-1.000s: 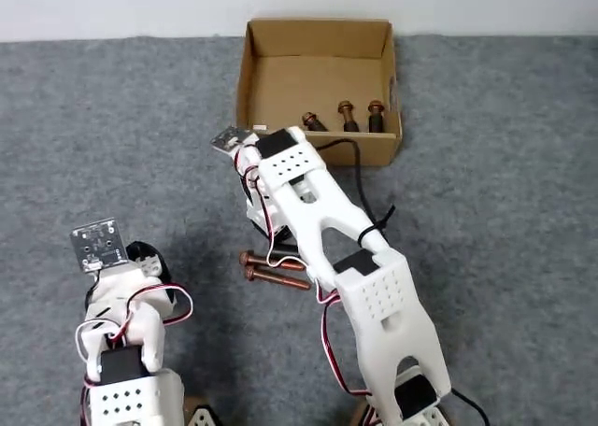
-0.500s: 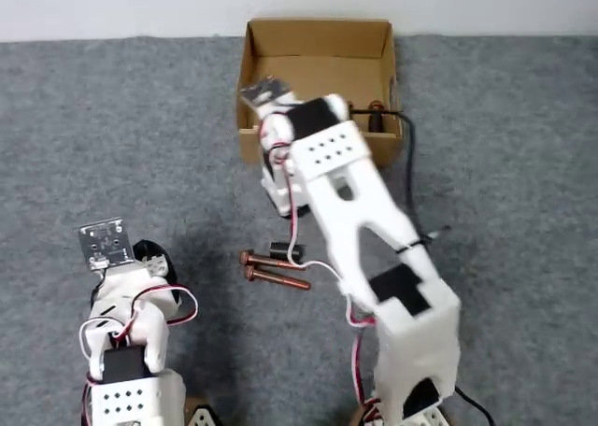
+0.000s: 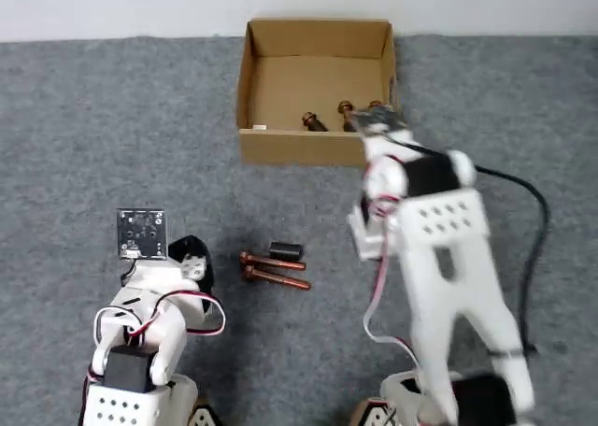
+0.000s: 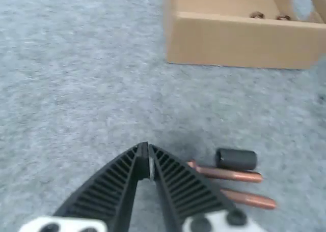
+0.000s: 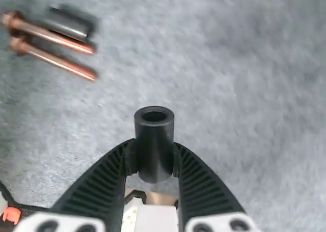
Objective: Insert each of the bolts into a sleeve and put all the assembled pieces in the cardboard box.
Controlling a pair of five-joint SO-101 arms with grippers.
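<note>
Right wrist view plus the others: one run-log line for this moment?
right gripper: shut on held sleeve | left gripper: shut, empty | two bolts, loose sleeve: on carpet | cardboard box: assembled pieces inside

Two copper bolts are lying side by side on the carpet, nearly parallel, heads toward the left arm. A black sleeve is lying on its side just beside them, on the box's side. A second sleeve is sitting clamped in the right gripper, its bore showing. The open cardboard box is holding three assembled pieces in a row by its near wall
</note>
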